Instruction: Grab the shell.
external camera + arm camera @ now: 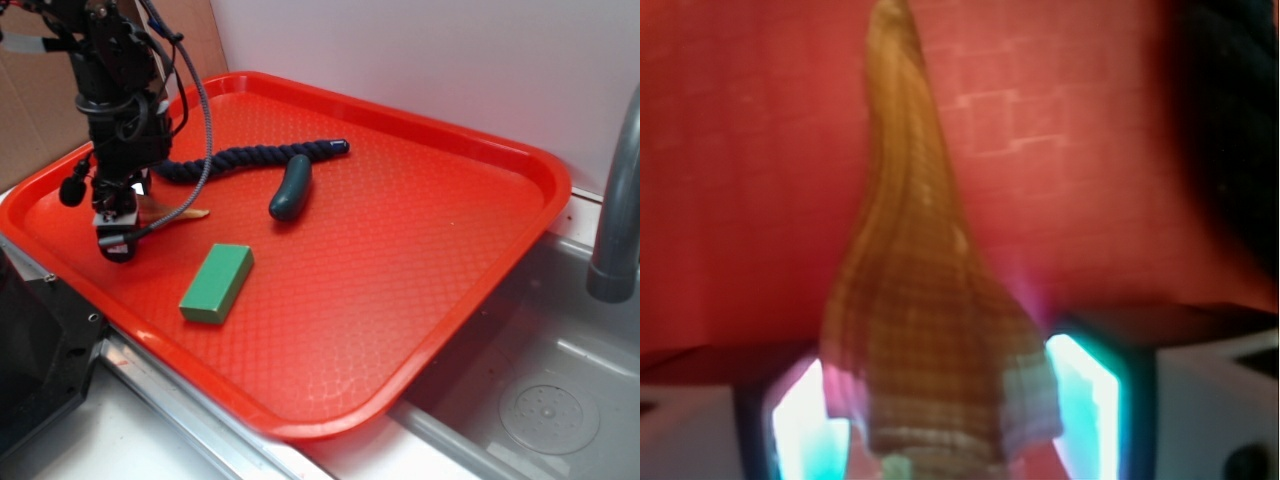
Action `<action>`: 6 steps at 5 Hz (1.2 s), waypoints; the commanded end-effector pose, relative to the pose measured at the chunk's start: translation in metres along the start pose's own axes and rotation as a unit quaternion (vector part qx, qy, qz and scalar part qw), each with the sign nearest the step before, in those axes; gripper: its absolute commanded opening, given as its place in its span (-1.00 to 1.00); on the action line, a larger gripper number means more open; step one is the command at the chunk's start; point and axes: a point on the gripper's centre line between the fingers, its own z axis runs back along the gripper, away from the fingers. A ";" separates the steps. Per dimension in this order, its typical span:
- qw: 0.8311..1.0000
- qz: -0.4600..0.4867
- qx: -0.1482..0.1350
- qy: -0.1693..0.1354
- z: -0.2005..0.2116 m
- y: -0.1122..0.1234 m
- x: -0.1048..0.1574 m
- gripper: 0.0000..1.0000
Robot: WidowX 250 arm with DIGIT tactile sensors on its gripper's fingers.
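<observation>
The shell [186, 214] is tan and orange and lies on the red tray [420, 200] near its left edge. Only its pointed tip shows to the right of the gripper. In the wrist view the shell [920, 290] fills the middle, with its long tip pointing away and its wide ribbed end between the fingers. My gripper [122, 235] is down at the tray over the shell's wide end. The gripper [945, 420] has both pads [1085, 400] against the shell's sides, shut on it.
A green block [217, 283] lies just right and in front of the gripper. A dark green pickle-shaped object [291, 188] and a navy rope [250, 158] lie behind it. The tray rim [60, 270] is close on the left. A sink [540, 400] and a faucet [615, 200] are at the right.
</observation>
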 end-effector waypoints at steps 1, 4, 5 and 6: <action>0.990 0.131 0.059 0.001 0.043 -0.013 0.009 -1.00; 0.928 0.370 -0.009 -0.045 0.150 -0.036 0.028 -1.00; 0.917 0.392 -0.024 -0.062 0.175 -0.038 0.033 -1.00; 0.913 0.402 -0.009 -0.073 0.186 -0.040 0.035 -1.00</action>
